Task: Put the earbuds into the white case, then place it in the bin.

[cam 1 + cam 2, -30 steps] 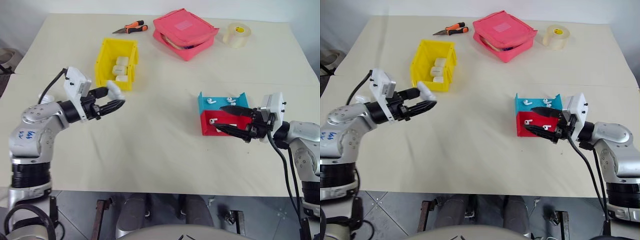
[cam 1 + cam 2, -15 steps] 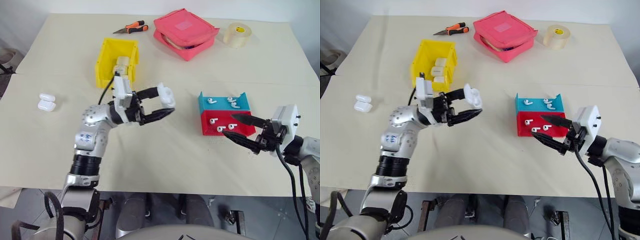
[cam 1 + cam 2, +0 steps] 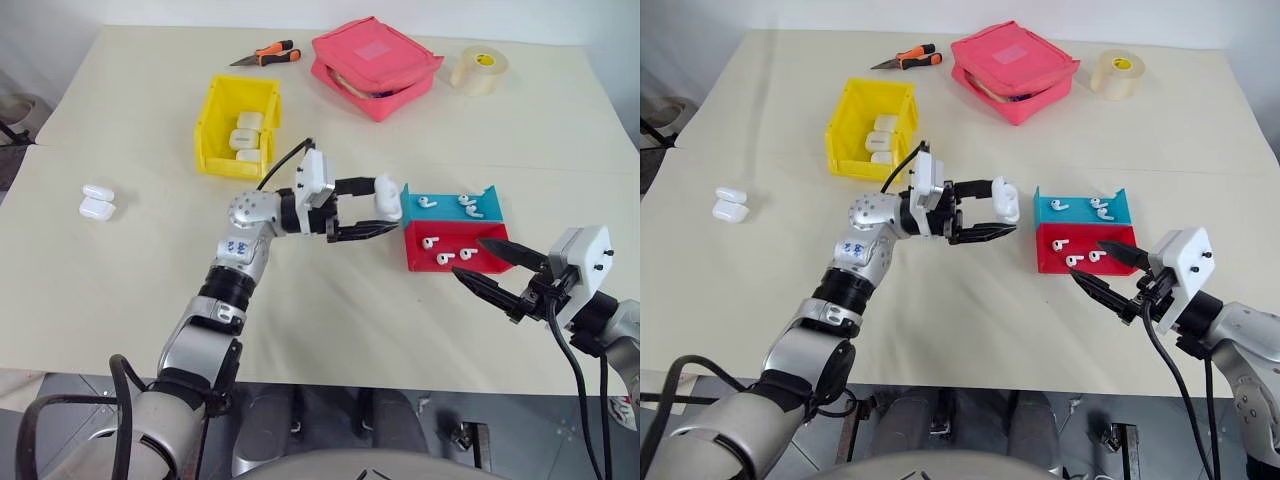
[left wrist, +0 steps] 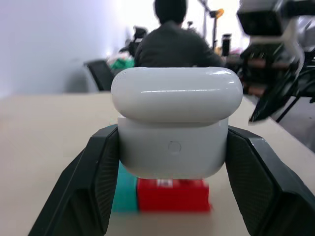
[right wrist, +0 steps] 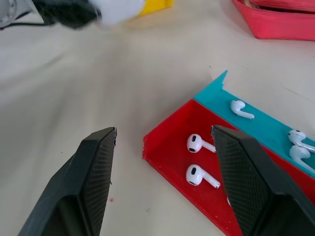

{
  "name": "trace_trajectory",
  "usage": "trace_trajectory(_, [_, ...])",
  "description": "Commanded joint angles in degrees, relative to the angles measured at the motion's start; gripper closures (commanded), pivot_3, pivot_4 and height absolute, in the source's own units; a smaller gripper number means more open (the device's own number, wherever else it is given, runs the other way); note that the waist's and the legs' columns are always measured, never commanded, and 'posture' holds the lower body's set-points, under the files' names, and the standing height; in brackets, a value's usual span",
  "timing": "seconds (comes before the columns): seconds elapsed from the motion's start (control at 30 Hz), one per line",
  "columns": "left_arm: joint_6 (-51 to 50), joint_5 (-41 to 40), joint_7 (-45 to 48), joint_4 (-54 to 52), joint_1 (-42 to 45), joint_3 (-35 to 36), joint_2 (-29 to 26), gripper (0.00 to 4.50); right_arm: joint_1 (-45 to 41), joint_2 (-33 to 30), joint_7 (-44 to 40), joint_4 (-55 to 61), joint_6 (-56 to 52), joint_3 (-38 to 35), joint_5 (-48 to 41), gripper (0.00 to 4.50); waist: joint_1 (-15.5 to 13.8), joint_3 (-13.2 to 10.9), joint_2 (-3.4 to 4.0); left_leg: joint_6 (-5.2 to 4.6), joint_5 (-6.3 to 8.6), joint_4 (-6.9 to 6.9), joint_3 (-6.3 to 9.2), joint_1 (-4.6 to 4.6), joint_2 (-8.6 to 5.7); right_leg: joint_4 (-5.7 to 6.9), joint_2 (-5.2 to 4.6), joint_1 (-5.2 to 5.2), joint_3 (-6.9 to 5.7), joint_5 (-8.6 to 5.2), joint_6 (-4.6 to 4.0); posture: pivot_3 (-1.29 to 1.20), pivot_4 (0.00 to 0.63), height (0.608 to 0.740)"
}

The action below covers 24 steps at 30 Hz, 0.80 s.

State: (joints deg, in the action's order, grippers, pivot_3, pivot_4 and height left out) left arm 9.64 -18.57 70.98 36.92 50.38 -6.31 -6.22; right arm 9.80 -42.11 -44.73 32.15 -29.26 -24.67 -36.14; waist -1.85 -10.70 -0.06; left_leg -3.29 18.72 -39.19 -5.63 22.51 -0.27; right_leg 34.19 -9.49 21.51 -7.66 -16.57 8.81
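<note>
My left gripper (image 3: pixel 385 208) is shut on the white case (image 3: pixel 387 196) and holds it above the table, just left of the trays. In the left wrist view the case (image 4: pixel 176 129) sits between both black fingers (image 4: pixel 93 177). Tiny white earbuds lie in the red tray (image 3: pixel 432 242) and in the blue tray (image 3: pixel 428 201) behind it. My right gripper (image 3: pixel 470 257) stands open just in front of the red tray's right end, holding nothing. The right wrist view shows two earbuds (image 5: pixel 196 143) in the red tray between its spread fingers. The yellow bin (image 3: pixel 212 130) stands at the back left.
Three white cases lie in the bin, and one more case lies open on the table at the far left. A pink pouch (image 3: pixel 375 62), a tape roll (image 3: pixel 478 68) and orange-handled pliers (image 3: pixel 262 53) line the far edge. A person (image 4: pixel 172 44) sits beyond the table.
My left arm has swung right with the white case, from beside the bin to next to the trays. My right gripper has drawn back out of the red tray toward the table's front, still open.
</note>
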Motion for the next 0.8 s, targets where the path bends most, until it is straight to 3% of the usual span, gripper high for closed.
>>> trace_trajectory(0.03, [-0.35,1.13,-0.4,2.53,1.27,-0.03,0.47,1.71,0.43,0.37,0.6,1.77,0.55,-1.6,-1.12,1.33,0.22,0.0,0.0,0.0,0.0,0.0,0.01,0.02,0.0,-0.01,0.0,0.0,-0.03,0.0,0.0,0.0,0.15,0.74])
trace_trajectory(0.23, [0.81,2.93,-7.82,15.53,9.72,3.43,2.69,1.71,-1.31,0.28,0.72,0.56,0.98,-0.44,-1.04,1.33,0.1,-0.03,-0.04,-0.09,-0.09,-0.01,0.06,0.07,0.0,-0.02,0.0,0.01,-0.05,0.05,0.08,0.0,0.15,0.74])
trace_trajectory(0.33, [4.34,4.33,-4.86,16.44,10.77,2.61,3.15,1.71,-2.14,0.36,0.51,0.12,1.15,0.05,-0.81,1.33,0.19,-0.02,-0.04,-0.11,-0.08,-0.02,0.08,0.14,-0.02,-0.11,-0.01,0.01,-0.06,0.08,0.12,0.0,0.15,0.74])
trace_trajectory(0.57, [2.88,2.97,-0.41,3.72,2.43,0.82,4.38,1.71,-2.12,0.1,0.18,-0.22,1.94,-0.41,-0.33,1.33,0.23,-0.02,-0.03,-0.11,-0.04,-0.01,0.13,0.29,-0.05,-0.19,0.0,0.08,-0.17,0.08,0.12,0.0,0.15,0.74])
trace_trajectory(0.8, [-3.7,2.84,-2.22,-13.88,-9.0,-2.99,2.6,1.71,-1.7,-1.02,-0.54,-0.61,2.07,-1.38,0.49,1.33,0.28,-0.01,-0.01,-0.1,-0.09,-0.08,0.16,0.25,-0.02,-0.12,0.0,0.05,-0.12,0.1,0.13,0.0,0.15,0.74])
